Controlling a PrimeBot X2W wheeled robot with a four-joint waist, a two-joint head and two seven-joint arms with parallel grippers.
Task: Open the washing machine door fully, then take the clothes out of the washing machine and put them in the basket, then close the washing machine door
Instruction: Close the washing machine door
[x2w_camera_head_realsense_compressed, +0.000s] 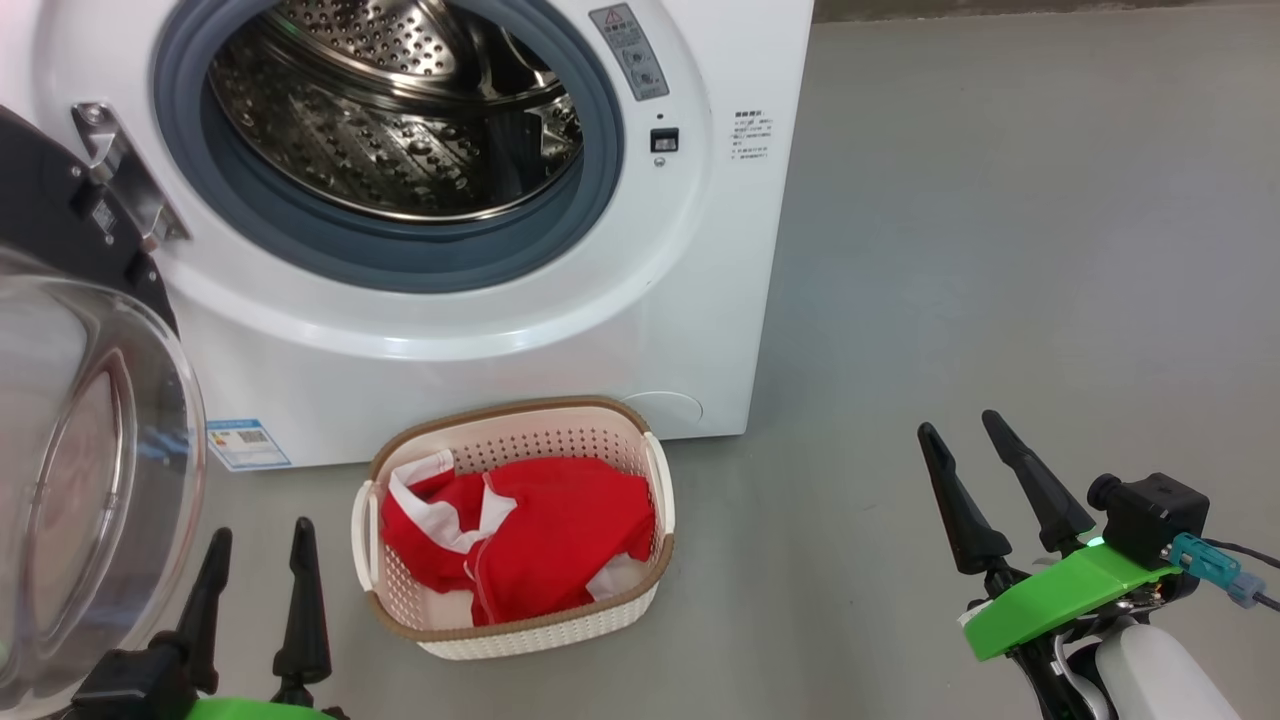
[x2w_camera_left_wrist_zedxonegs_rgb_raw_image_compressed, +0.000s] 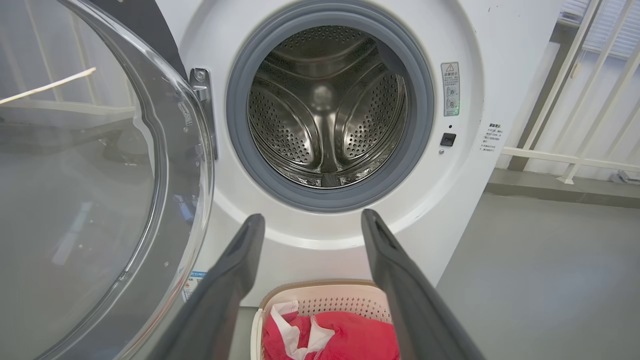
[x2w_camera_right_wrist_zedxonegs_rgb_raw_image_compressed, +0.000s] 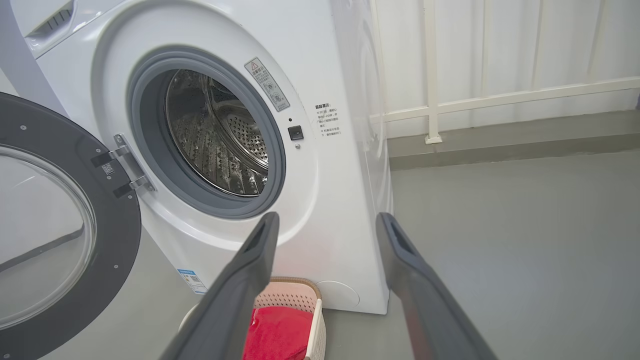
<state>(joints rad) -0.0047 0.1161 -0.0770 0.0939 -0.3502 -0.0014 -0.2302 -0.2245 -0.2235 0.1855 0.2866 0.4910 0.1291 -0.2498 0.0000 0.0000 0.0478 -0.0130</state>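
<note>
Both spread: left end effector (x2w_camera_head_realsense_compressed: 262, 530), right end effector (x2w_camera_head_realsense_compressed: 958, 423), over grey floor (x2w_camera_head_realsense_compressed: 1000, 250), railing (x2w_camera_right_wrist_zedxonegs_rgb_raw_image_compressed: 431, 75) beyond.

Red warning-triangle sticker (x2w_camera_left_wrist_zedxonegs_rgb_raw_image_compressed: 450, 89) on washing machine (x2w_camera_left_wrist_zedxonegs_rgb_raw_image_compressed: 500, 60); its lettering illegible

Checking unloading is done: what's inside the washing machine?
The washing machine holds a bare perforated steel drum; the clothes lie in the basket. The drum's lowest front, behind the gasket, is hidden.

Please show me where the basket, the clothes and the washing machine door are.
the basket (x2w_camera_head_realsense_compressed: 540, 638): head view, on its white front wall.
the clothes (x2w_camera_head_realsense_compressed: 560, 520): head view, on the red fabric's middle.
the washing machine door (x2w_camera_right_wrist_zedxonegs_rgb_raw_image_compressed: 117, 235): right wrist view, on its black rim.
</note>
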